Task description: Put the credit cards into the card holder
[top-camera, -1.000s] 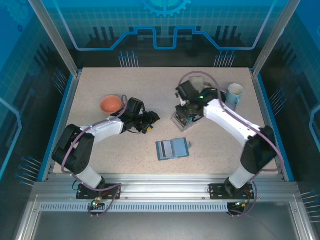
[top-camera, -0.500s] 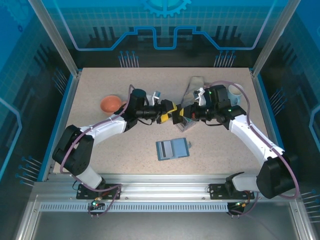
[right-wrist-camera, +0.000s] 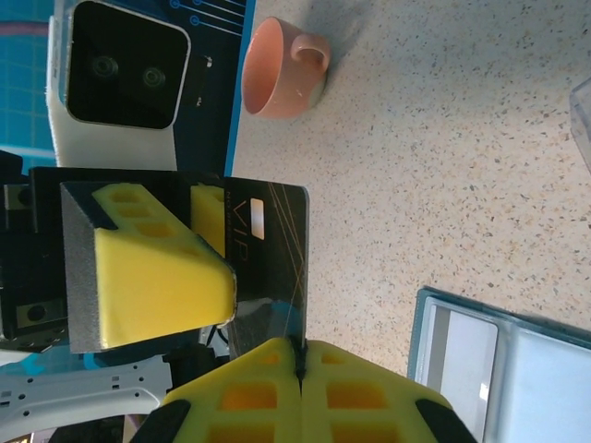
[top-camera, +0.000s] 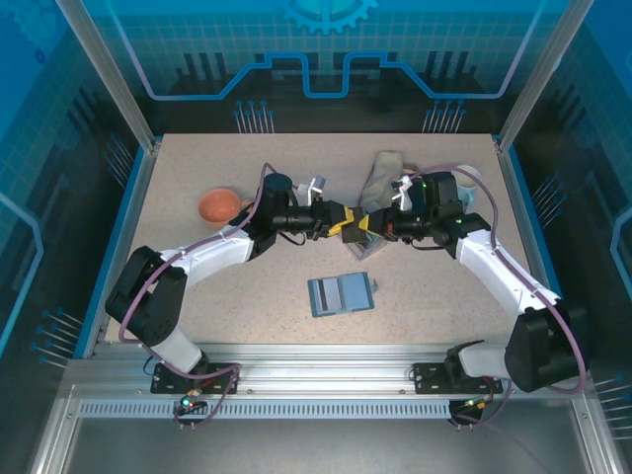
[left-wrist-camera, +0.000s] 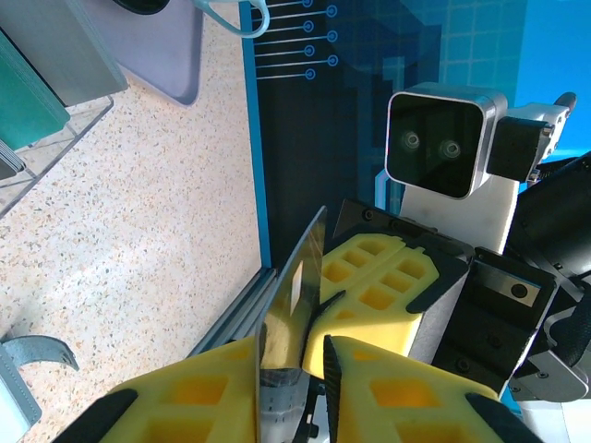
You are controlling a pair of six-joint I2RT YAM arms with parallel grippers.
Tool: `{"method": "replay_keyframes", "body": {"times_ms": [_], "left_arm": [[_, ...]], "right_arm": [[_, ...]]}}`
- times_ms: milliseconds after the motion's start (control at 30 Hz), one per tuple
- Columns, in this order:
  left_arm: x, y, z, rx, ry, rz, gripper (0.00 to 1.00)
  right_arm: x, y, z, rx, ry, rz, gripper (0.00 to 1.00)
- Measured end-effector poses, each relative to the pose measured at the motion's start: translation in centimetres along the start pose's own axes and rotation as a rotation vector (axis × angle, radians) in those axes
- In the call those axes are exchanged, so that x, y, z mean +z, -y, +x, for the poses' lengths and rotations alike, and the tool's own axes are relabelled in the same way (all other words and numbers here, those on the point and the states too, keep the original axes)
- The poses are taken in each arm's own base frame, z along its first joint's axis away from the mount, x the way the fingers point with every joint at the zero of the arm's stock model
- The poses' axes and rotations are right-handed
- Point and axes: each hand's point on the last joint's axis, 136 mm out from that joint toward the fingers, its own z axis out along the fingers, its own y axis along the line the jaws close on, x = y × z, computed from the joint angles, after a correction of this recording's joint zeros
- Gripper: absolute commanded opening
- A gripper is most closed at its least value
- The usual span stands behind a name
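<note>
Swung left tool (top-camera: 345,223) in, closing it on dark card (right-wrist-camera: 270,240), not gripping yet. Kept right tool (right-wrist-camera: 300,365) clenched on same card. Means hand-over in air; not stowed yet.

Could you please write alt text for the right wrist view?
The right claw pinches the bottom edge of a dark card marked VIP, while the left claw straddles the card from the left. A pink cup sits on the speckled table beyond.

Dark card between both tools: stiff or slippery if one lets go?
The dark card is probably stiff: it stands straight between left tool and right tool. Its glossy face looks slick, so it may pivot in a single edge pinch.
</note>
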Motion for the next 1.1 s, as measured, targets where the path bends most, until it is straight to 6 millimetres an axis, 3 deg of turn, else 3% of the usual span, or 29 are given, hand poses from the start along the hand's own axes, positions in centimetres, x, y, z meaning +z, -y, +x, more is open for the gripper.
{"method": "replay_keyframes", "body": {"times_ms": [367,567,633,700,867,1000,1100], "left_arm": [[-0.3,-1.3,0.7,-0.022,-0.008,-0.023,0.19],[-0.6,-1.4,1.1,-0.013,-0.011,-0.033,0.02],[-0.7,-1.7,1.3,-0.019,-0.01,-0.046,0.0],[-0.8,-2.1,1.6,-0.022,-0.01,-0.068,0.0],[-2.7,-3.6,2.8,-0.015,0.034,-0.179,0.0],[-3.1,-6.7,5.8,-0.034,0.023,-0.283,0.0],[-3.2,-10.6,8.7,-0.071,-0.008,-0.379,0.0]], "right_arm": [[0.2,0.7,0.4,0.045,-0.008,0.002,0.0],[0.4,1.3,0.8,0.066,-0.012,0.007,0.02],[0.4,1.6,1.0,0.074,-0.017,0.011,0.08],[0.5,2.0,1.3,0.075,-0.024,0.031,0.23],[0.1,7.4,3.0,0.062,-0.019,0.314,0.56],[0.7,11.0,6.6,0.016,-0.11,0.478,0.65],[1.4,13.0,9.1,-0.017,-0.202,0.571,0.7]]}}
